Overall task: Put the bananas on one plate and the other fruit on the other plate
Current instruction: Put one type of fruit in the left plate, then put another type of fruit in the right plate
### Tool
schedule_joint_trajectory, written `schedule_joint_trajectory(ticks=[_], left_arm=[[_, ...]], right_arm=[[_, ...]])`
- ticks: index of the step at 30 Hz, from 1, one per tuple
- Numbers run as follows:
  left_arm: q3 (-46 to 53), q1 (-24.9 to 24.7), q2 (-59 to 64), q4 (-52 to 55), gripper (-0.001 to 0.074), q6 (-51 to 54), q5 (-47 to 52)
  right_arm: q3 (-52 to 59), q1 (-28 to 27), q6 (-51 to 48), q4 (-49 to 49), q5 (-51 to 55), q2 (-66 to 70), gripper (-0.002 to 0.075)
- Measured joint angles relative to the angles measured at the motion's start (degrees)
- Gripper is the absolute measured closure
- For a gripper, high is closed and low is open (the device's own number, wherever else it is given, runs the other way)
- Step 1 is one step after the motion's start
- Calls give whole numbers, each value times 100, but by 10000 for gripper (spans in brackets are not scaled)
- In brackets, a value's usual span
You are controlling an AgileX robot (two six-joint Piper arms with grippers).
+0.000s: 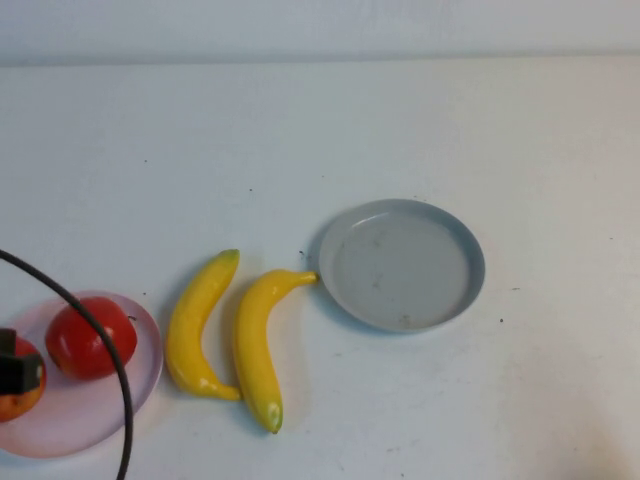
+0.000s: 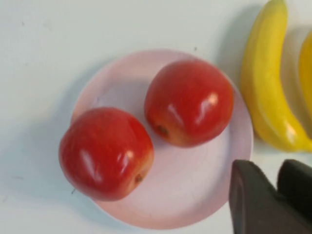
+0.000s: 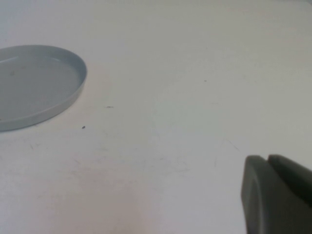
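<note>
Both apples (image 2: pixel 146 129) sit on the pink plate (image 2: pixel 195 204) at the bench's left front corner, left gripper (image 2: pixel 275 195) above them, fingers closed and empty. Right gripper (image 3: pixel 278 195), fingers together, is near the right edge. We next take the bananas (image 1: pixel 225 335) mid-curve for the grey-blue plate (image 1: pixel 402 264).

You are looking down at a plain white table (image 1: pixel 300 130) filling nearly the whole high view. Soft, even light is falling across it, casting faint shadows. Small dark specks and light scuffs are dotting its surface. A paler white band is running along the far edge.
</note>
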Motion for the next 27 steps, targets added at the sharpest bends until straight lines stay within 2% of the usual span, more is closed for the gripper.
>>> schedule_joint_trajectory(ticks=[2,6,14,21,24,27], left_arm=[[4,0,-354,-11,668,0,13],[165,0,-1050,-100,718,45,-77],[965,0,-2348,-188,731,88,-318],[1203,0,-2581,211,731,131,-680],[1255,0,-2584,214,731,383,-1307],[1561,0,-2650,199,731,632,-2356]], right_arm=[[0,0,0,0,0,0,743],[0,0,0,0,0,0,743],[0,0,0,0,0,0,743],[0,0,0,0,0,0,743],[0,0,0,0,0,0,743],[0,0,0,0,0,0,743]])
